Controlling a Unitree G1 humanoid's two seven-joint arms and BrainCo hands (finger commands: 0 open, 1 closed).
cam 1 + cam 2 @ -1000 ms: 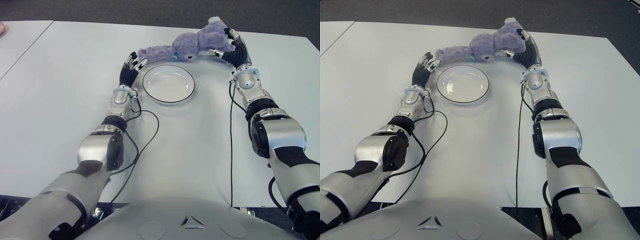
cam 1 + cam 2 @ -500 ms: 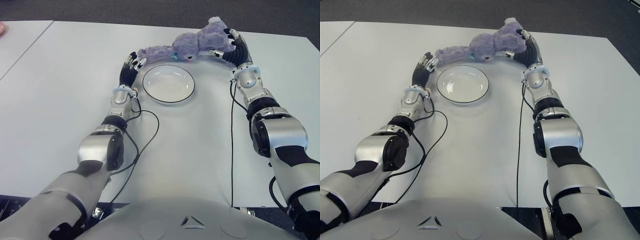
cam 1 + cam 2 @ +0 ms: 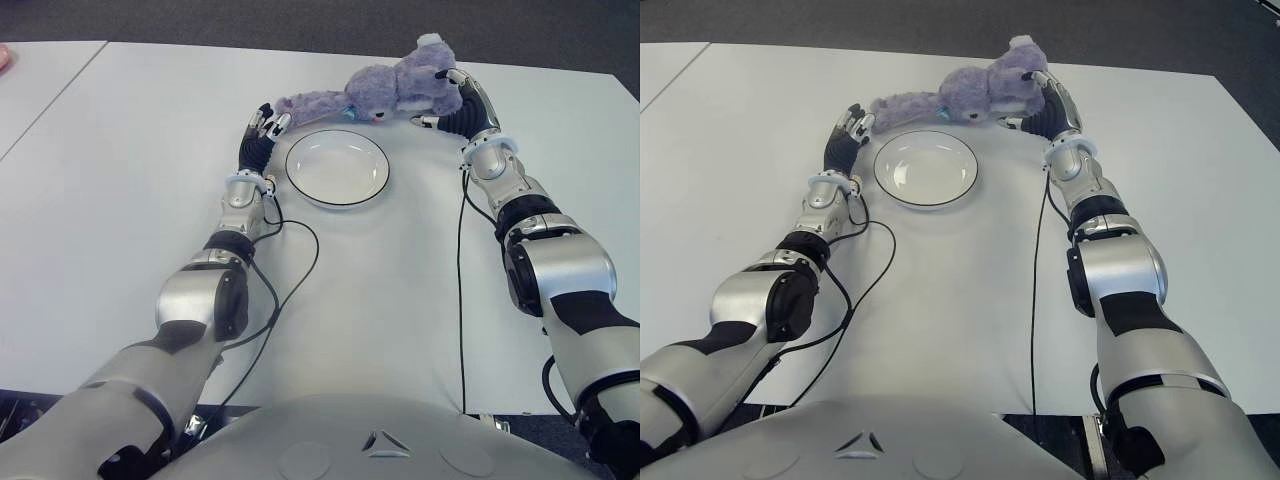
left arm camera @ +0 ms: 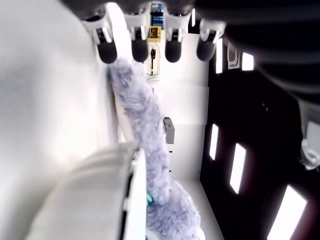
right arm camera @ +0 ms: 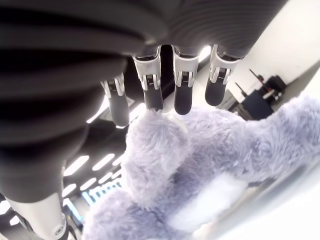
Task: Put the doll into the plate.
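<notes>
- Fluffy lilac plush doll (image 3: pixel 390 88) lies stretched across the white table (image 3: pixel 120 180), at the far side of the round white plate with a thin dark rim (image 3: pixel 337 167). Doll is outside the plate; its bulky end is to the right, its long thin limb runs left along the plate's far edge.
- Right hand (image 3: pixel 455 98): arm reaches forward on the right of the plate, wrist bent inward toward the doll's bulky end. Four fingers (image 5: pixel 181 95) arch over the top of the plush, tips at or just above the fur; thumb low beside it. Fingers cupped round the doll, loosely; grip not fully closed.
- Left hand (image 3: pixel 262 127): arm stretched forward just left of the plate, palm up off the table, fingers (image 4: pixel 139 49) straight and slack, holding nothing. Tips sit at the end of the doll's thin limb; contact cannot be told.
- Black cables (image 3: pixel 300 262) trail from both wrists back across the table.
</notes>
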